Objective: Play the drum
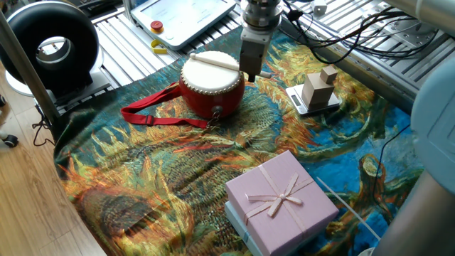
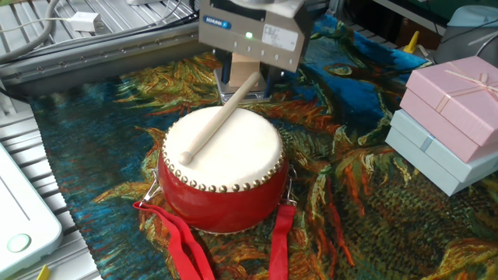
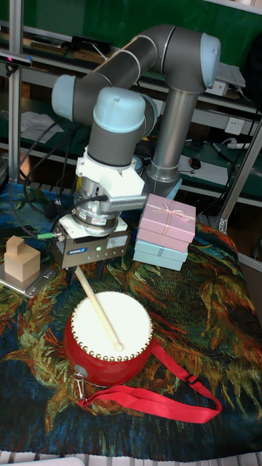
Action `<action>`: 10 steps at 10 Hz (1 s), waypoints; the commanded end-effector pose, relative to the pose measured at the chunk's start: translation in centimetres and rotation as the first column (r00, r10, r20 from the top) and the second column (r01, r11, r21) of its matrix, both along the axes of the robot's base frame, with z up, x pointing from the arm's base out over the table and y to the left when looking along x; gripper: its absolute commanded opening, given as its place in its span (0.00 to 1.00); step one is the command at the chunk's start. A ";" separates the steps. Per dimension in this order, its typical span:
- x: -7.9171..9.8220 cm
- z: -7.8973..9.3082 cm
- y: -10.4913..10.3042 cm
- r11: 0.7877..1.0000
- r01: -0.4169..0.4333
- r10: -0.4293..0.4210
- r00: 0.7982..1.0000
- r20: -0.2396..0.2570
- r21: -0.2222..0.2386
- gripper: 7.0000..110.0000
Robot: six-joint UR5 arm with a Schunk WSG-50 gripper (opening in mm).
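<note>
Resting under a stick [image 2: 220,113] free of the pincer [image 2: 247,81]: red-bodied drum [image 2: 222,169], cream head, studded rim.

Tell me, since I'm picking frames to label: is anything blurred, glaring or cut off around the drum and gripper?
One fixed view: sharp; drum whole, arm cropped at the top. The other fixed view: drum crisp, its skin bright but not blown out; gripper body cut off by the top edge. Tall fixed view: evenly lit; stick, drum and arm all in frame.
</note>
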State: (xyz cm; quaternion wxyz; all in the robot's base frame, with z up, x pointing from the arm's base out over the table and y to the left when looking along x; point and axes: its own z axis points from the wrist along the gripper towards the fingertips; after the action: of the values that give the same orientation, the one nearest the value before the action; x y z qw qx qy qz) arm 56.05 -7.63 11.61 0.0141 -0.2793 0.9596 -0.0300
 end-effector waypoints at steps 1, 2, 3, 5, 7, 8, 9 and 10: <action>-0.6 1.4 0.0 0.999 0.031 -0.031 0.999 0.010 0.008 0.57; -0.7 1.8 -0.4 0.998 0.059 -0.059 0.998 0.013 -0.004 0.36; -1.0 2.1 -0.4 0.991 0.136 -0.136 0.991 0.017 -0.008 0.36; -2.4 2.2 0.1 0.896 0.443 -0.443 0.896 -0.019 -0.014 0.36; -2.7 2.3 0.2 0.766 0.643 -0.643 0.766 -0.013 -0.012 0.36; -2.8 2.3 0.6 0.707 0.707 -0.707 0.707 -0.005 -0.008 0.00; -3.0 2.2 1.8 0.657 0.753 -0.753 0.658 -0.021 0.010 0.00; -3.1 1.9 3.2 0.600 0.800 -0.798 0.600 -0.044 0.030 0.00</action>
State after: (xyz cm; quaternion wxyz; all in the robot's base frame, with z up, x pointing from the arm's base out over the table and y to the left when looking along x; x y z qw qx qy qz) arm 53.33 -6.49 13.55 -0.0036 0.0713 0.9970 -0.0291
